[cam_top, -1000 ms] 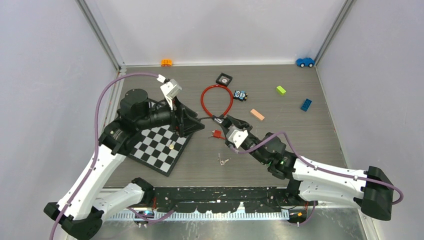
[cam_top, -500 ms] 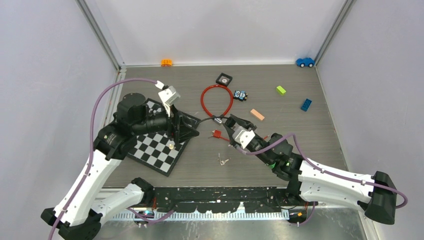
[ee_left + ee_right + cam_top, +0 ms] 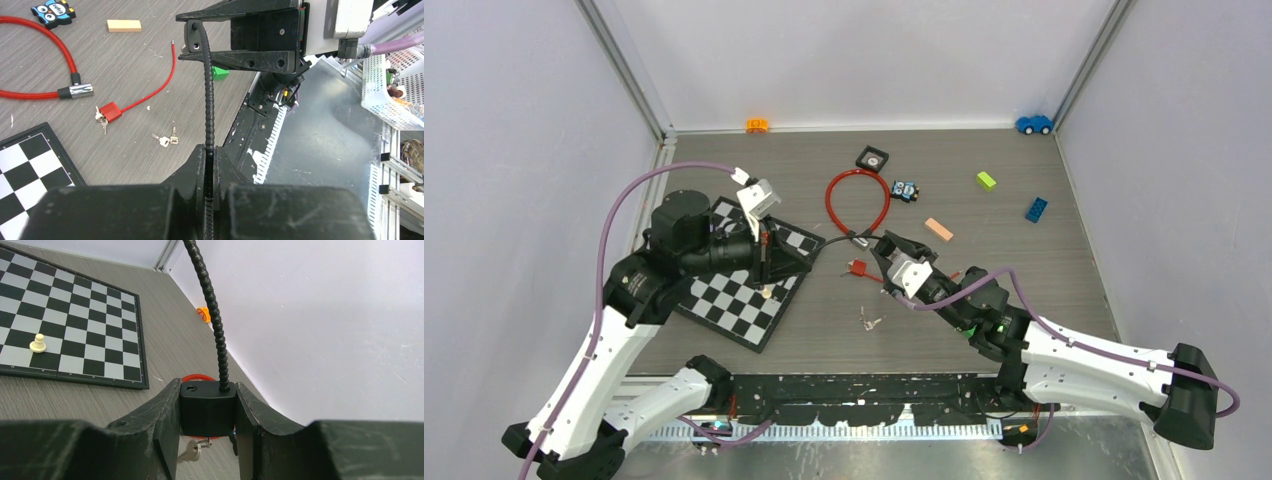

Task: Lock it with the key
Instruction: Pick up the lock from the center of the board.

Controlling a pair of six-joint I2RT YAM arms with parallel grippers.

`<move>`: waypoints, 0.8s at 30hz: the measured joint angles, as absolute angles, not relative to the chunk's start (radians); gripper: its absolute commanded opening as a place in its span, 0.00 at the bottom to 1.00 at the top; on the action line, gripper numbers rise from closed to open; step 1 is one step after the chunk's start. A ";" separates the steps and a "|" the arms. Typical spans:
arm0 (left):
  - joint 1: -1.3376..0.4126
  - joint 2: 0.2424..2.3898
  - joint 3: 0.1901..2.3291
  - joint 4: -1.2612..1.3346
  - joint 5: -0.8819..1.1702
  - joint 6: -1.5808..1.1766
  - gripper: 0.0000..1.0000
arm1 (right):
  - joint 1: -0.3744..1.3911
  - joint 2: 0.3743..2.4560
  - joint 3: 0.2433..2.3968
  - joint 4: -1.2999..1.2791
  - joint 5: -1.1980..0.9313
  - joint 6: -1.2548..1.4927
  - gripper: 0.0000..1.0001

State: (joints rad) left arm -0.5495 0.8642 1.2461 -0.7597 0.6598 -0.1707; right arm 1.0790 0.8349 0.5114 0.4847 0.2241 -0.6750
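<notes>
The left gripper is clenched on the black cable, its two matte black fingers pressed together with the cable pinched in the seam between them. The cable is a thin, ribbed cord, almost beaded in texture. It runs in mid-air above the grey wood-grain tabletop to the right gripper. That gripper grasps the lock body, a smooth black block with rounded corners squeezed between its fingers. The cable enters the top of the block beside a small round hole, and a silver metal key shows just below it. Under the left arm lies a black-and-white chessboard carrying one cream pawn. On the table lie a small red padlock on a thin red wire and two loose silver keys. Farther back, a thick red cable lock curls in a loop.
</notes>
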 measured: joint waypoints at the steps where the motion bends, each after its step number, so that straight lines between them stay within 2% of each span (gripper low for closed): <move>1: -0.550 0.864 1.246 -0.760 0.659 -0.171 0.00 | 1.079 0.835 0.511 0.484 0.224 -0.675 0.01; 5: -0.550 0.862 1.246 -0.751 0.647 -0.174 0.00 | 1.079 0.834 0.508 0.487 0.226 -0.670 0.02; 11: -0.550 0.858 1.262 -0.700 0.614 -0.196 0.00 | 1.084 0.845 0.450 0.571 0.227 -0.628 0.30; 14: -0.550 0.867 1.279 -0.682 0.614 -0.209 0.00 | 1.089 0.880 0.431 0.645 0.226 -0.606 0.39; 24: -0.550 0.893 1.288 -0.647 0.619 -0.236 0.00 | 1.089 0.989 0.409 0.793 0.238 -0.568 0.48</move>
